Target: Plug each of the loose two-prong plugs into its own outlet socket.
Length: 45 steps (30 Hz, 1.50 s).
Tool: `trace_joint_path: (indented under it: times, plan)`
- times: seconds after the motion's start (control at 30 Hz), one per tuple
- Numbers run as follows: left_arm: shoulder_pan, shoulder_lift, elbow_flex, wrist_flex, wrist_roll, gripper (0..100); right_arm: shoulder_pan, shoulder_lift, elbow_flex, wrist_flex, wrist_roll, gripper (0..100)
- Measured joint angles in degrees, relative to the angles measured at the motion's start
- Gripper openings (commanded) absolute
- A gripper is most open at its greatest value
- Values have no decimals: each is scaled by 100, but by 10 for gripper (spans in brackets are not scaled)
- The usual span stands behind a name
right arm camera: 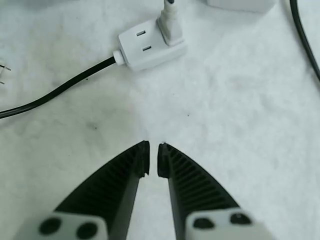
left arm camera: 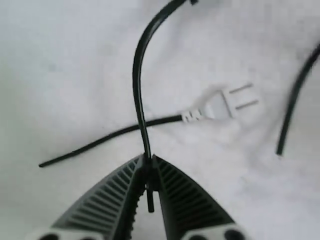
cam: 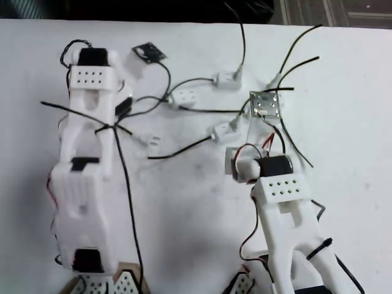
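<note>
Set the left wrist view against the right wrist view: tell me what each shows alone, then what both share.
Left wrist view alone: the left gripper shut on a thin black cable, and a loose white two-prong plug seen whole. Right wrist view alone: the empty right gripper, and a white outlet socket block with a white plug already in it. Both: the white table, black cords on it, perhaps that loose plug's prongs.

**Arm Construction**

Left arm [cam: 86, 165] and right arm [cam: 288, 214]: white printed shells, black servo housings [cam: 275, 164], hole-patterned wrist plates [cam: 90, 76]. Red and black wiring [cam: 248, 239] runs alongside the links. Gripper fingers [left arm camera: 107, 200] are dark, ribbed and tapered.
</note>
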Motion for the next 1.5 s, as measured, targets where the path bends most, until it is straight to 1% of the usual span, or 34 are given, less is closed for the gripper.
trace_joint_path:
  times: [0.17,0.4,0.5,0.57,0.73,0.87,0.93,1.0,1.13,1.2,1.37,1.5]
  plan:
    - [176,-1952,2101,0,-44,23,9,0,0,0,0,33]
    - [202,-4264,4615,0,-554,23,9,0,0,0,0,33]
    - [-18,-5090,5547,0,-870,23,18,0,0,0,0,33]
    - [-281,-5635,6127,0,-1160,23,18,0,0,0,0,33]
    - [-1257,-6725,7288,-9,-2101,23,9,0,0,0,0,33]
    - [-2233,-7209,8044,-246,-2945,23,9,0,0,0,0,33]
    - [-2637,-7323,8422,-431,-3244,23,9,0,0,0,0,33]
    - [-2998,-7349,8747,-695,-3349,24,9,0,0,0,0,33]
    - [-3481,-7367,9231,-1266,-3437,31,9,0,0,0,0,33]
    - [-3684,-7367,9371,-1477,-3455,67,9,0,0,0,0,33]
    - [-4088,-7385,9407,-1626,-3473,240,9,0,9,0,0,33]
    - [-4158,-7385,9213,-1670,-3473,256,9,0,9,0,0,33]
